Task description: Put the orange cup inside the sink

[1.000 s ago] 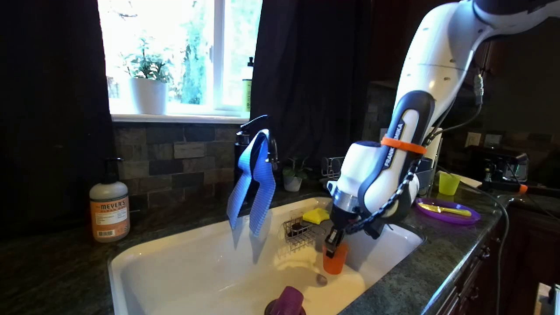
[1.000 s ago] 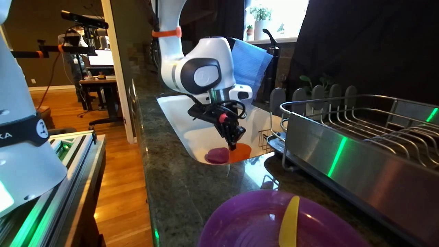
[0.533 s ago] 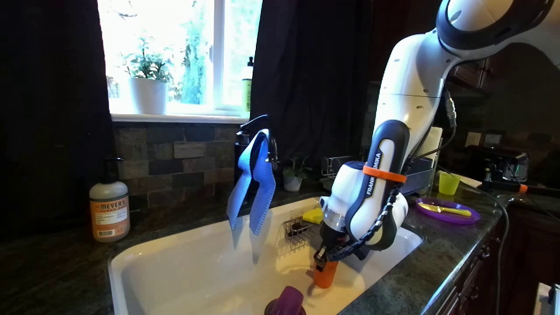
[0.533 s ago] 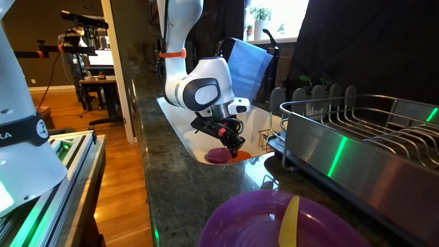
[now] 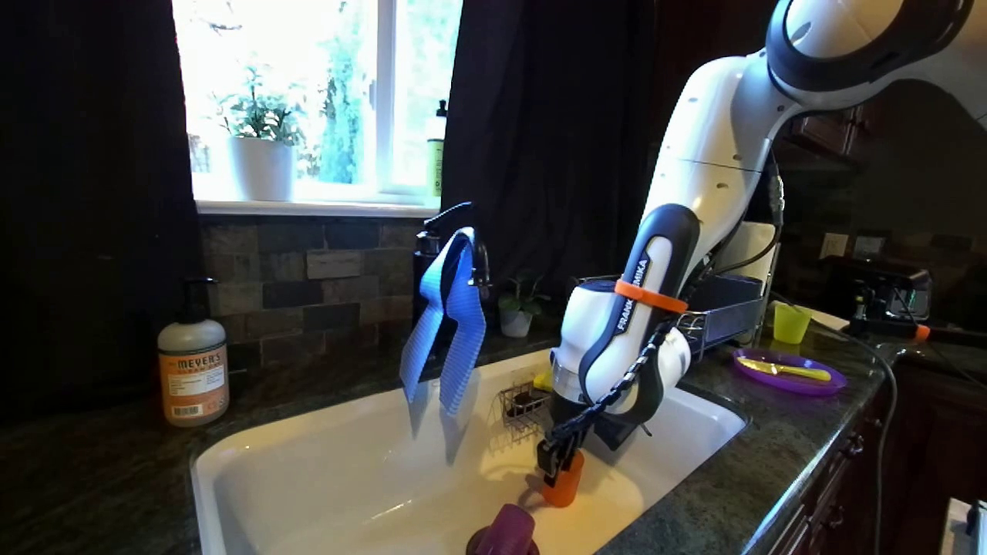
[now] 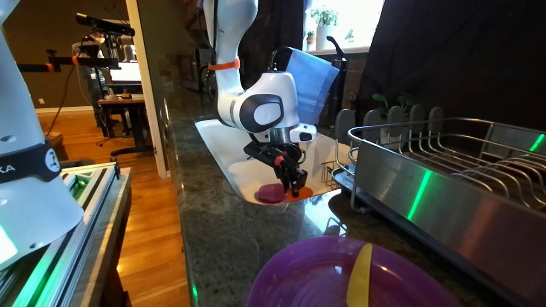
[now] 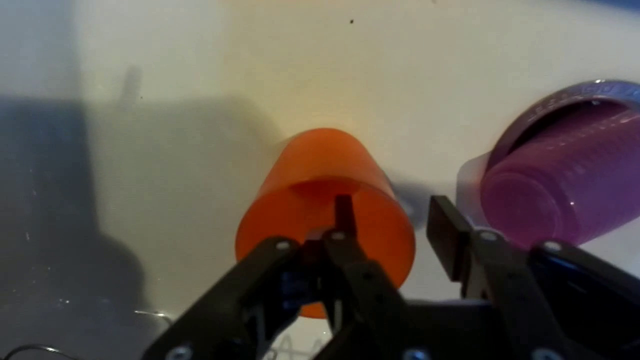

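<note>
The orange cup [image 5: 567,487] is inside the white sink [image 5: 308,455], tilted with its mouth up. It also shows in another exterior view [image 6: 305,194], partly hidden by the gripper and the counter edge. I cannot tell if its base rests flat on the sink floor. My gripper [image 5: 552,465] reaches down into the sink at the cup's rim. In the wrist view my gripper [image 7: 392,220] is open. One finger is over the mouth of the orange cup [image 7: 325,160], and the other is outside its wall with a gap.
A purple cup [image 5: 509,530] lies in the sink beside the orange cup. A wire caddy [image 5: 520,412] hangs at the far wall. A blue cloth [image 5: 455,324] drapes over the faucet. A dish rack [image 6: 426,179] and a purple plate [image 6: 307,273] stand on the dark counter.
Since one second ago my gripper and the orange cup have moved lower and nearer the purple cup. In the last half second the arm shifted a little and the cup tilted more.
</note>
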Tool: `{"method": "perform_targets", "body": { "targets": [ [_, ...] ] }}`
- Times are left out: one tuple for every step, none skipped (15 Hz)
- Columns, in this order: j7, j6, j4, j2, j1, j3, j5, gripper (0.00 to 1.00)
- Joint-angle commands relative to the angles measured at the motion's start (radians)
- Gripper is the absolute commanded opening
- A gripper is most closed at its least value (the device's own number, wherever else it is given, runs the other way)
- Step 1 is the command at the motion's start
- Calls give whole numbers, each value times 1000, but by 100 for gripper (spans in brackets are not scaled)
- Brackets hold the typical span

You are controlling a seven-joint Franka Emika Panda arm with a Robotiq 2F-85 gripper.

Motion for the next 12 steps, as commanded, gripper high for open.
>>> {"method": "perform_targets", "body": {
  "targets": [
    [42, -48, -26, -42, 10, -4, 0, 75],
    [52, -24, -68, -80, 24, -17, -1, 84],
    [64, 8, -122, -129, 38, -33, 2, 90],
    [84, 31, -167, -169, 64, -62, 6, 97],
    [87, 63, -232, -226, 67, -69, 7, 100],
    [86, 100, -286, -275, 76, -80, 7, 100],
    [87, 153, -337, -315, 94, -100, 14, 100],
    [73, 196, -394, -366, 88, -100, 22, 100],
    [55, 241, -451, -423, 60, -78, 29, 100],
    [44, 293, -510, -476, 29, -49, 33, 100],
    [26, 345, -568, -527, 0, -19, 20, 100],
    [14, 289, -428, -393, 12, -25, 54, 100]
  ]
}}
